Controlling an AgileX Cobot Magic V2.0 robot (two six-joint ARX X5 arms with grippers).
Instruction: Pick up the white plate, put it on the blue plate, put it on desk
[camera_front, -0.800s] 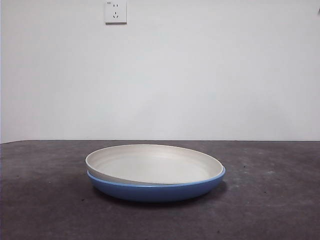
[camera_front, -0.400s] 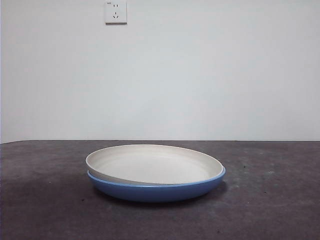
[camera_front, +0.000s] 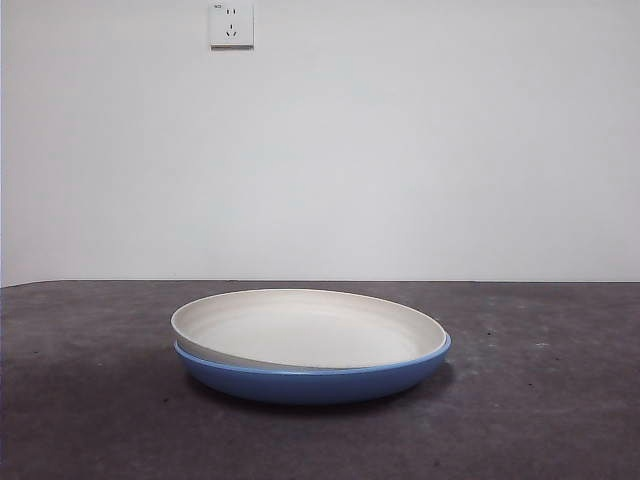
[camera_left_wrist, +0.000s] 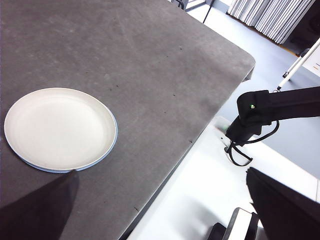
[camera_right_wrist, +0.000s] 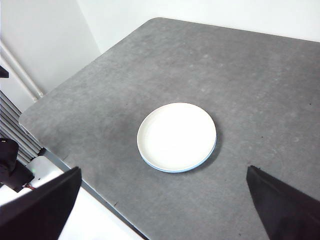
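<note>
1. Front view, foreground: the bench (camera_front: 90, 420), dark grey and mottled, fills the near field and carries both plates.
2. Front view, middle ground: the white plate (camera_front: 305, 328) sits nested in the blue plate (camera_front: 310, 380), slightly off-centre and tilted, so that its rim rides above the blue rim on one side and sinks within it on the other.
3. Front view, background: a pale wall with a socket (camera_front: 231, 24); no arm enters this view.
4. Left wrist view: the left gripper (camera_left_wrist: 165, 210) hangs high and well apart from the stack, its 2 jaws spread wide and empty. The white plate (camera_left_wrist: 57, 127) covers nearly all of the blue plate (camera_left_wrist: 111, 150), which shows only as a thin crescent.
5. Right wrist view: the right gripper (camera_right_wrist: 165, 210) is likewise high, its jaws parted, holding nothing.
6. Judged stage: stacking appears done; lifting the white plate back to the bench remains.
7. Risks: a jaw closing on the low side of the rim could pinch both rims and drag the blue plate; the shallow, smooth rim could slip from a light pinch and drop.
</note>
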